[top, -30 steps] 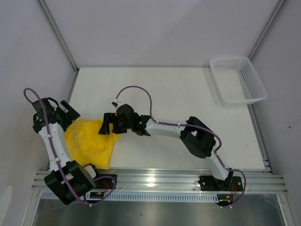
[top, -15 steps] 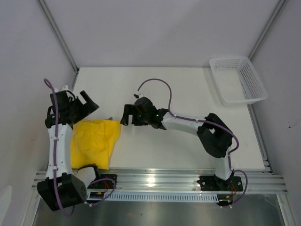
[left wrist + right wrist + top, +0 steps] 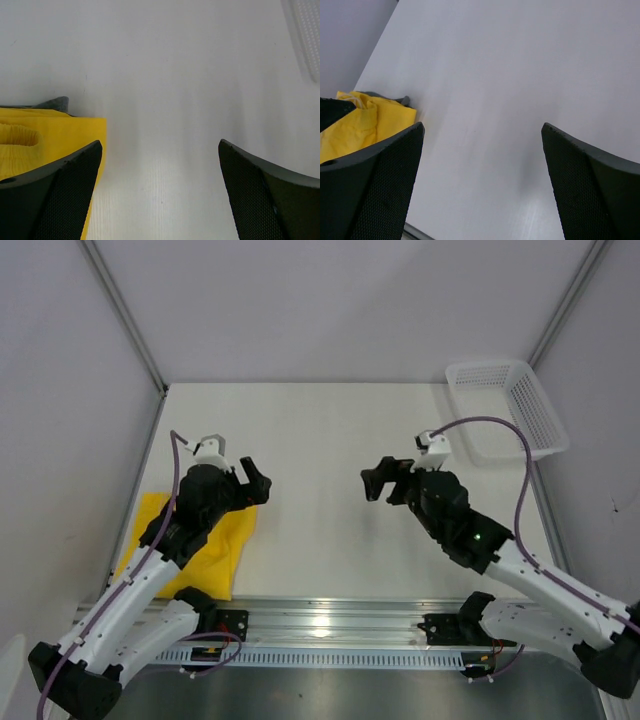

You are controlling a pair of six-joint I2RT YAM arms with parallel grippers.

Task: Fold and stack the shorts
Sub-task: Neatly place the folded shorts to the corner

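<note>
Yellow shorts, one pair, bright and folded flat with the gathered waistband showing, lie at the near left edge of the bench. Dark grey shorts, one pair, show only as a sliver under their far edge. One white mesh basket stands at the far right corner. The left gripper and right gripper both have jaws wide apart, gripping nothing.

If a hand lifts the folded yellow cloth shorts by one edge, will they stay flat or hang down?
The folded bright yellow cloth shorts would probably droop and unfold: the gathered waistband and soft creases look limp. The thin layers seem light, so a push would likely bunch them, perhaps dragging the dark grey cloth peeking from beneath.
</note>
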